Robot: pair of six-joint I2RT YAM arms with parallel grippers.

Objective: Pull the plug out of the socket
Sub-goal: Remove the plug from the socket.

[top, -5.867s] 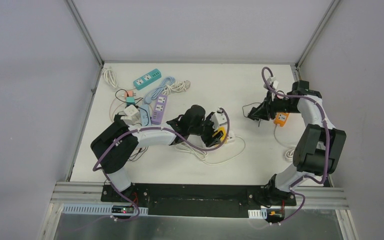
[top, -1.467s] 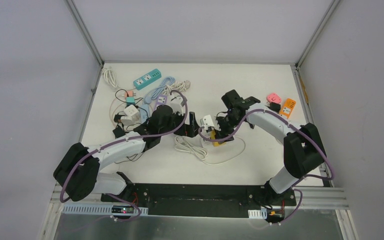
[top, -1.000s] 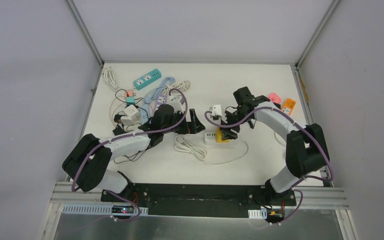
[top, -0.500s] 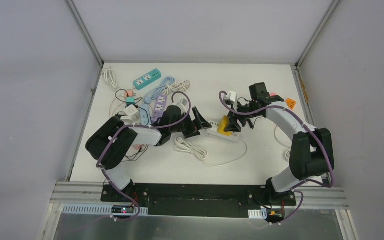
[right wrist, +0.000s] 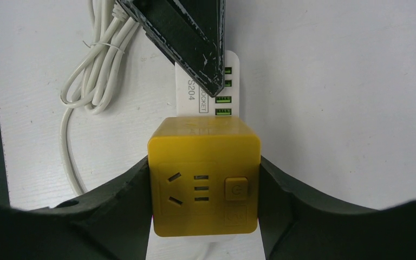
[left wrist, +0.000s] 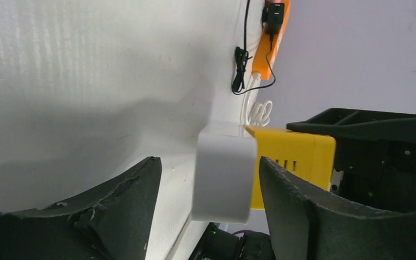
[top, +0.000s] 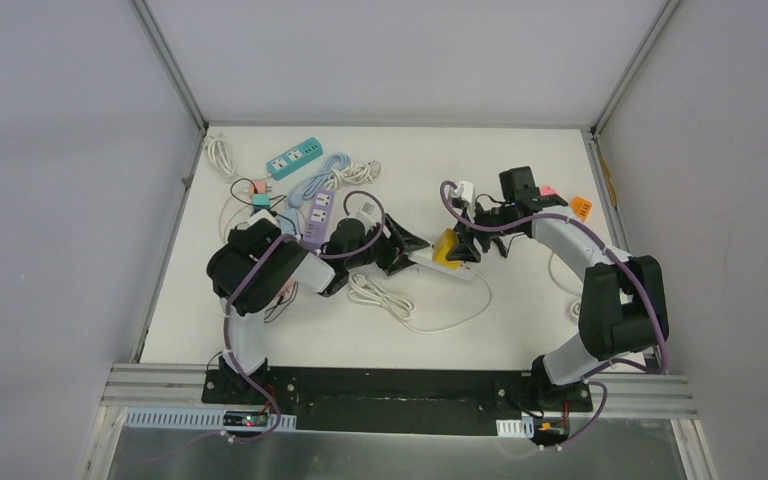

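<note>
The plug is a yellow cube (top: 447, 248) (right wrist: 203, 184) seated on the far end of the socket, a white power strip (top: 465, 271) (right wrist: 231, 92) lying mid-table. My right gripper (top: 460, 250) (right wrist: 203, 169) is shut on the cube, one finger pressed against each side. My left gripper (top: 407, 245) (left wrist: 210, 162) straddles the strip's other end (left wrist: 222, 179). A gap shows on both sides of that end, wider on the left, so the left gripper is open. In the left wrist view the yellow cube (left wrist: 292, 162) sits just behind the white end.
The strip's white cable (top: 380, 295) (right wrist: 95, 59) lies coiled in front of it. A purple strip (top: 320, 212), a teal strip (top: 293, 158) and tangled cords sit at the back left. An orange strip (top: 581, 207) (left wrist: 271, 38) and a pink plug (top: 547, 190) lie at the back right.
My right gripper carried the yellow cube and white strip back and to the right, then held still. My left gripper followed to the strip's near end, and its jaws have narrowed around it.
</note>
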